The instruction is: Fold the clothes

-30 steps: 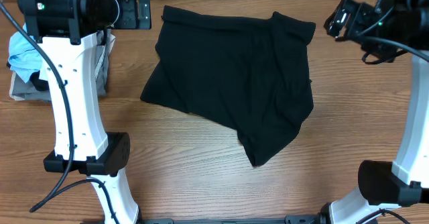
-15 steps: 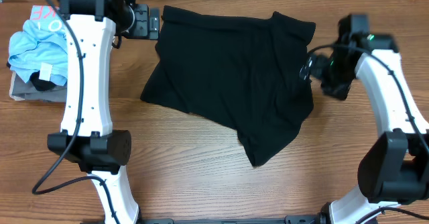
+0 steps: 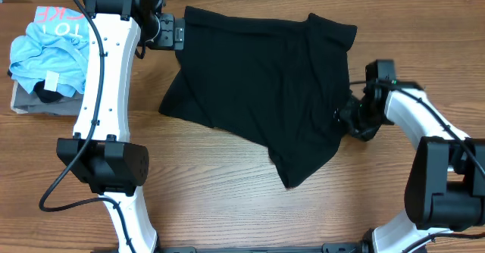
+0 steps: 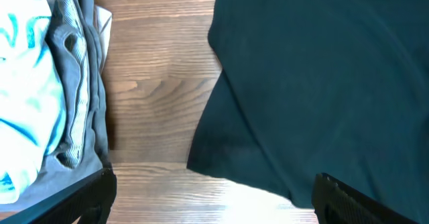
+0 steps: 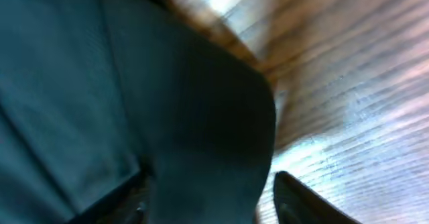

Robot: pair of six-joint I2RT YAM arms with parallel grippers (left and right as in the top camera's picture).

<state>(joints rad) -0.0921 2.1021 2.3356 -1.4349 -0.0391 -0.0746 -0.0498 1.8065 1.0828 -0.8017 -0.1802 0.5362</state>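
Black clothes [image 3: 265, 79] lie spread mid-table; the light blue T-shirt [image 3: 42, 52] at 9 o'clock carries creased, unreadable print. Left gripper [image 4: 214, 200] hangs wide open and empty at the clothes' 10 o'clock corner. Right gripper [image 5: 218, 200], jaws parted, straddles their 4 o'clock edge.

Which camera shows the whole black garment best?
Overhead: the black garment lies spread out, nearly its whole outline visible. Left wrist shows only its left side; right wrist, only a blurred close-up of one edge.
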